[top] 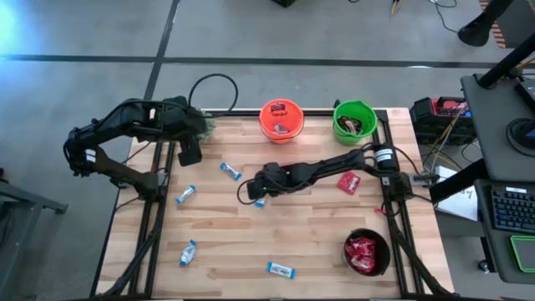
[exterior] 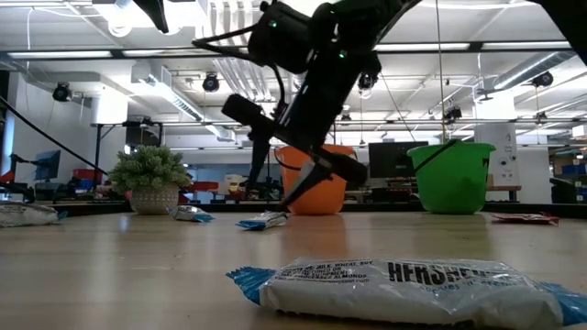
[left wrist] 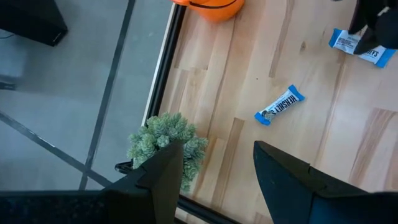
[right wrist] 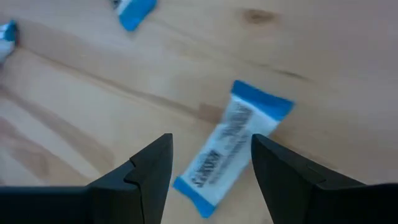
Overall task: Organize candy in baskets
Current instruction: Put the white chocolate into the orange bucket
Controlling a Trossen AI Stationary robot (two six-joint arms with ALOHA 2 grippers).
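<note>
Table (top: pixel 318 242): pale wood planks with a dark frame rail along each side edge.

Baskets: orange basket (top: pixel 281 120) and green basket (top: pixel 354 121) stand at the far edge, near each other but apart; black basket (top: pixel 366 252) sits in the near right corner, close to the rail. All three hold candy. The orange and black ones show red packets; the green one's contents are too dark to make out.

Loose candy: five blue-and-white bars — one (top: pixel 230 170) mid-table, one (top: pixel 185 194) and one (top: pixel 188 252) toward the left side, one (top: pixel 281 269) by the near edge, and one (right wrist: pixel 231 144) beneath the right gripper, mostly hidden by it from above. A red packet (top: pixel 349 182) lies right of centre. The middle and near planks lie open.

Right gripper (top: pixel 257 189): reaches to mid-table, fingers spread, straddling the bar from above; whether they touch it cannot be told.

Left gripper (top: pixel 190 154): waits at the far left corner, fingers apart, nothing between them. A potted plant (left wrist: pixel 166 140) sits at that corner's edge, largely covered by the arm from overhead.
</note>
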